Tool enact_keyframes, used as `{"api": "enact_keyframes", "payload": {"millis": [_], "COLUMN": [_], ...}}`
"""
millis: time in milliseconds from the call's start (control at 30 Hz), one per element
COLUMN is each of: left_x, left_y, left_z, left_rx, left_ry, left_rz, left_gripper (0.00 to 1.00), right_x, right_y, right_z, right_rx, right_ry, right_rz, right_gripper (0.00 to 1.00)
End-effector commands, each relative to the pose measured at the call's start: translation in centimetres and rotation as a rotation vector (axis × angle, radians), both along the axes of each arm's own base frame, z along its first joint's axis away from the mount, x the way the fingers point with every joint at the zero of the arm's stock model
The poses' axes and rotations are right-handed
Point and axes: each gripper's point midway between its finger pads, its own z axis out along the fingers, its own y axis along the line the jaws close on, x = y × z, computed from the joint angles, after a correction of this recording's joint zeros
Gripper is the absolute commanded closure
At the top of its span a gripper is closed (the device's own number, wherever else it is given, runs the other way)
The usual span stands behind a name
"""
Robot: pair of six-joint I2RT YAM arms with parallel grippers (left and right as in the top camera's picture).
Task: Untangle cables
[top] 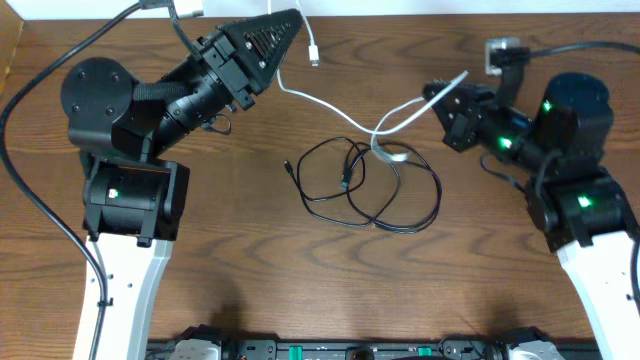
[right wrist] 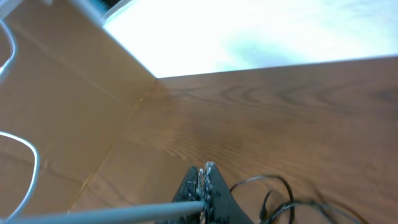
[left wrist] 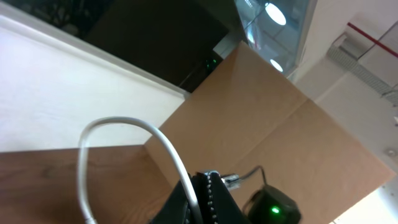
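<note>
While the left gripper hung near the table's far edge with its fingers pressed together on the white cable, the right gripper pinched the same cord farther along, and the cord ran in a loose curve between them above the wooden table. A small white connector lay just beside the left gripper. The black cable lay in loose coils mid-table between the arms, a short white stretch crossing its upper edge.
</note>
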Motion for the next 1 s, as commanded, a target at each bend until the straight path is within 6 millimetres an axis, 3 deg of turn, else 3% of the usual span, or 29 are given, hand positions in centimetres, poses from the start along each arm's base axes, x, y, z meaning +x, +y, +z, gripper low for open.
{"api": "enact_keyframes", "payload": {"millis": [0,100,200,333,467,667,867,900,967], "left_x": [-0.4,0.1,0.6,1.7,2.0,1.4,1.0,1.0,1.3], "left_y": [0.0,-0.1,-0.2,-0.4,-1.6,-6.2,-12.2,-13.1,-14.2], "left_z": [-0.1,-1.9,-4.5,-8.9,-11.7,-14.9,-20.3,-21.1,-22.2], "left_rx": [0.038,0.083,0.145,0.228,0.282,0.332,0.406,0.414,0.424], "left_ry": [-0.022,0.024,0.090,0.200,0.262,0.323,0.417,0.423,0.420], "left_rz": [-0.008,-0.002,-0.001,-0.016,-0.060,-0.179,-0.298,-0.317,-0.334], "left_gripper": [0.93,0.93,0.93,0.92,0.92,0.92,0.92,0.93,0.93], "right_x": [0.5,-0.4,-1.1,-1.1,-0.9,-3.5,-5.4,-5.4,-5.5], "right_y": [-3.6,-6.4,-7.3,-8.7,-10.1,-12.5,-15.0,-15.1,-15.1], "right_z": [-1.3,-5.4,-8.1,-9.5,-9.7,-13.8,-18.3,-18.8,-19.7], "right_rx": [-0.038,-0.165,-0.259,-0.308,-0.334,-0.510,-0.610,-0.624,-0.648], "right_ry": [0.083,0.228,0.315,0.359,0.358,0.531,0.761,0.780,0.808], "right_rz": [-0.233,-0.369,-0.382,-0.423,-0.444,-0.464,-0.485,-0.473,-0.435], "right_gripper": [0.99,0.99,0.99,0.99,0.99,0.99,0.98,0.90,0.58]}}
